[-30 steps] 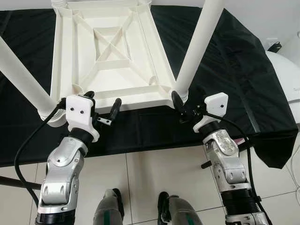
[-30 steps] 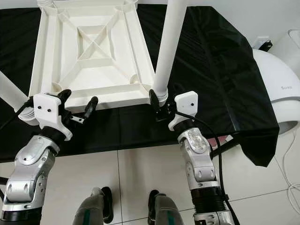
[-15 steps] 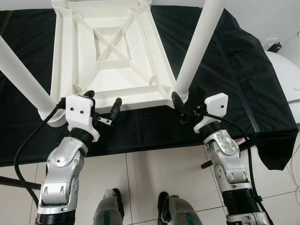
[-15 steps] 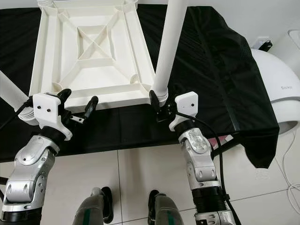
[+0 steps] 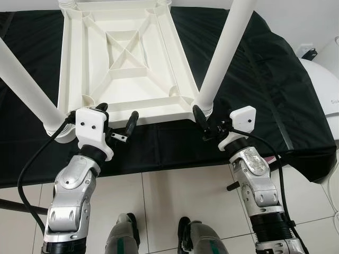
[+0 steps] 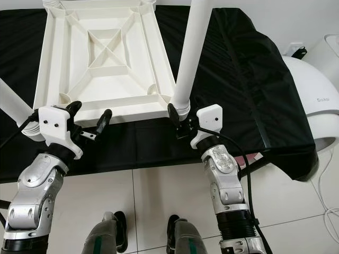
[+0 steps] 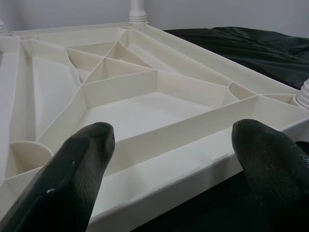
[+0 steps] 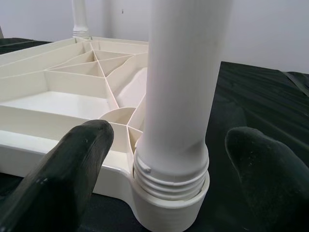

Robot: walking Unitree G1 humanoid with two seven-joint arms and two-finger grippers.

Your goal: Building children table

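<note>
Upturned table top [image 5: 127,63] on black cloth [image 5: 275,79]. My right gripper [image 8: 164,159] spread wide, straddling upright near-right leg [image 8: 181,72] at socket. My left gripper [image 7: 178,159] spread before near edge.

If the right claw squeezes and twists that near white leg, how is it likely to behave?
The leg looks like rigid, smooth plastic, so the open right claw may slip. Its threaded base sits in the upturned tabletop socket, so it probably turns rather than bends. The ribbed top seems light and may shift.
</note>
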